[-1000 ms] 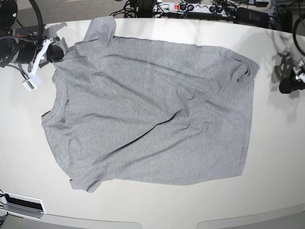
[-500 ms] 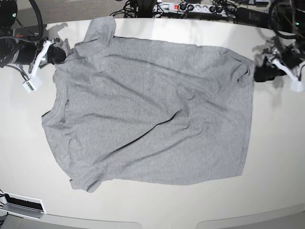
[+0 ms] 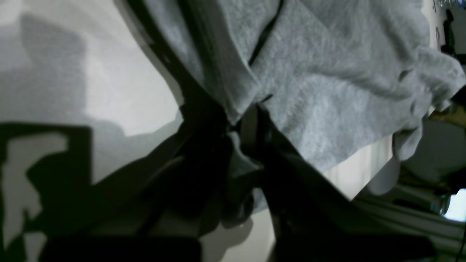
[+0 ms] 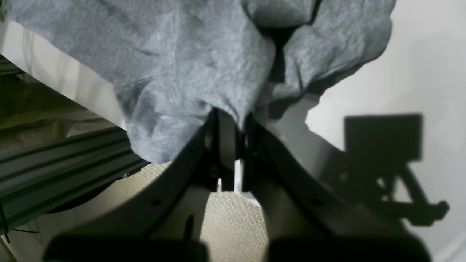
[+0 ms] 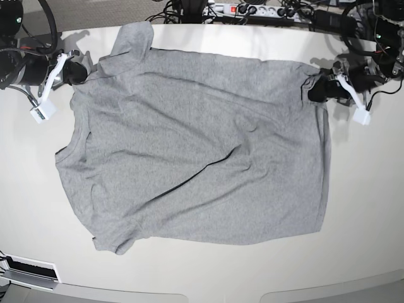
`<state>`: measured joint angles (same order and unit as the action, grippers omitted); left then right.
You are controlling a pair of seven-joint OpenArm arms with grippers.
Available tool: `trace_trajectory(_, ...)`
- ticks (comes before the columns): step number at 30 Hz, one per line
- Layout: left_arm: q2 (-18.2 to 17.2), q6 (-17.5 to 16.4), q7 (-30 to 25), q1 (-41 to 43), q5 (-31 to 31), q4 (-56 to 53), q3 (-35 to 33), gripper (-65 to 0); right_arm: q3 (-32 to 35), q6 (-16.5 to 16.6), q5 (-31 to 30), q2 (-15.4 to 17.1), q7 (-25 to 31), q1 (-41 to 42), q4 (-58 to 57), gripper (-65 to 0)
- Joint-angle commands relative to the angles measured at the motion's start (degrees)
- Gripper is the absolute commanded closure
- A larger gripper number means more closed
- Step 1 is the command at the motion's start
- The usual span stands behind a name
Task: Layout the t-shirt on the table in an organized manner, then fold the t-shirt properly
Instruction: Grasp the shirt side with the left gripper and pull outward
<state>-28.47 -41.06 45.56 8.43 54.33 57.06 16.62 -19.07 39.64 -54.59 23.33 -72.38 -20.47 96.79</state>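
The heather-grey t-shirt (image 5: 202, 151) lies spread on the off-white table (image 5: 366, 208), plain side up, with creases across its middle. In the base view my right gripper (image 5: 79, 71) sits at the shirt's upper left corner. The right wrist view shows that gripper (image 4: 238, 116) shut on a bunched fold of the t-shirt (image 4: 182, 54). My left gripper (image 5: 315, 91) is at the upper right corner. In the left wrist view its dark fingers close together at the gripper (image 3: 242, 120), pinching an edge of the t-shirt (image 3: 327, 91) just above the table (image 3: 109, 91).
A power strip with cables (image 5: 252, 9) runs behind the table's back edge. A white flat device (image 5: 28, 271) lies at the front left corner. Dark frame rails (image 4: 54, 163) show below the table edge. The front edge curves.
My left arm has come in from the right edge onto the shirt's upper right corner and closed there, bunching that corner slightly. The right arm has stayed put.
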Motion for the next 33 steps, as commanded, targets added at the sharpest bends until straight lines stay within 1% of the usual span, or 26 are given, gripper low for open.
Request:
trace_trajectory(1,-1.9,1.1,2.1,0.0,-2.0,0.5,1.0,0.0,-0.4,0.4,-0.9,1.0,0.8,0.3,0.9,0.0)
trace_trajectory(4,-3.8,1.1,4.5,0.0,1.9,2.3,3.3,0.0,-0.4,0.4,-0.9,1.0,0.8,0.3,0.9,0.0)
trace_trajectory(7,-4.9,1.1,10.1,0.0,9.3,5.1,6.1,0.0,-0.4,0.4,-1.0,1.0,0.9,0.5,0.9,0.0)
trace_trajectory(9,-5.2,1.1,13.9,0.0,13.2,7.1,8.0,0.0,-0.4,0.4,-2.3,1.2,0.8,0.5,1.1,0.0)
trace_trajectory(11,-5.2,1.1,17.4,0.0,15.7,8.8,10.0,0.0,-0.4,0.4,-2.6,1.3,0.5,0.4,1.8,0.0)
trace_trajectory(14,-5.4,1.1,21.4,0.0,18.3,10.5,12.0,0.0,-0.4,0.4,-2.6,1.3,-2.1,0.2,3.8,0.0)
trace_trajectory(16,-6.1,1.1,22.0,0.0,19.3,10.8,12.7,0.0,-0.5,0.4,-2.6,1.3,-2.9,0.1,5.6,0.0)
trace_trajectory(21,-8.4,1.1,22.5,0.5,19.3,10.8,12.9,0.0,-0.5,0.4,-2.6,1.3,-5.8,0.0,10.9,0.0)
trace_trajectory(23,-9.0,1.1,22.8,1.2,19.3,10.8,12.9,0.0,-0.4,0.4,-2.8,1.7,-6.1,-0.9,12.9,0.0)
trace_trajectory(25,-9.6,1.1,23.0,2.3,19.6,10.8,12.9,0.0,-0.4,0.4,-4.0,2.5,-6.3,-2.7,14.8,0.0)
trace_trajectory(28,-10.4,1.1,23.2,3.5,20.1,10.8,12.9,0.0,-0.4,0.4,-3.9,4.2,-6.4,-5.8,16.8,0.0)
trace_trajectory(30,-11.3,1.1,24.7,4.3,22.3,10.8,12.9,0.0,-0.4,0.4,-4.0,5.2,-6.3,-7.5,17.9,0.0)
trace_trajectory(33,-12.8,1.1,27.5,6.1,27.3,10.8,12.9,0.0,-0.5,0.4,-3.9,5.4,-6.6,-9.9,19.9,0.0)
